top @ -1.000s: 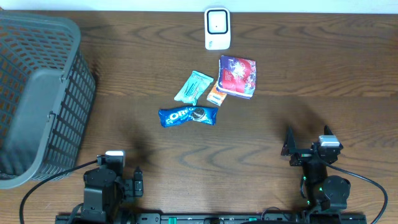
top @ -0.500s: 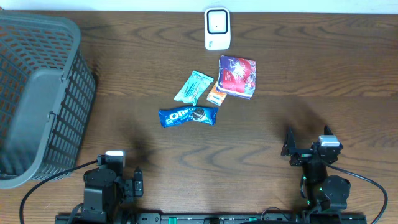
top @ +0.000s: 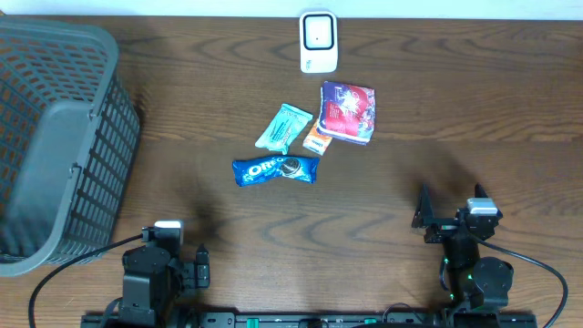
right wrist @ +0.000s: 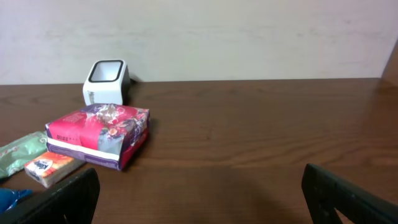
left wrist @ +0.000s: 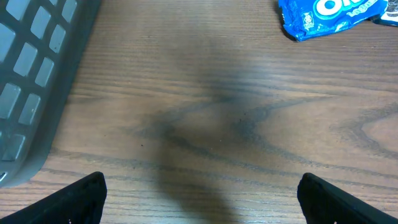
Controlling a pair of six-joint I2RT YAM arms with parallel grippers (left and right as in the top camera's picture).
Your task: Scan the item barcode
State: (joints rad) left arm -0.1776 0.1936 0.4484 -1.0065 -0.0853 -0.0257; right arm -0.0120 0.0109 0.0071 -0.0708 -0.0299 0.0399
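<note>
Two tools, both at the near edge of the tabletop [top: 474,137]. Left tool [left wrist: 202,199]: jaws spread wide, nothing between them, bare wood below. Right tool [right wrist: 199,200]: also wide open, empty, looking toward the far edge.

Four candidate items in a loose cluster mid-tabletop, well apart from both tools.
- Oreo pack [top: 275,170]: nearest, lying flat, long axis left to right. In the left wrist view a small pale panel shows near its left end; too small to say whether it is the barcode.
- Green packet [top: 283,128]: just beyond, flat, tilted.
- Orange box [top: 316,139]: small, between the green packet and the tissue pack, touching or nearly so.
- Tissue pack [top: 347,112]: red and purple, thickest of the four.

Scanner [top: 318,42]: white, upright at the middle of the far edge. Basket [top: 55,137]: grey, at the left edge.

Handling judgement (Oreo pack as likely first pick): light; glossy film wrapper, so slippery and crinkly; biscuits inside brittle. Take it across the short width at mid-length, where the contents back the film, with modest squeeze. Avoid the crimped ends, which would fold and slip. It lies flat, so fingertips must come down close to the wood on either long side. The tissue pack would be soft and forgiving; the orange box stiff.
</note>
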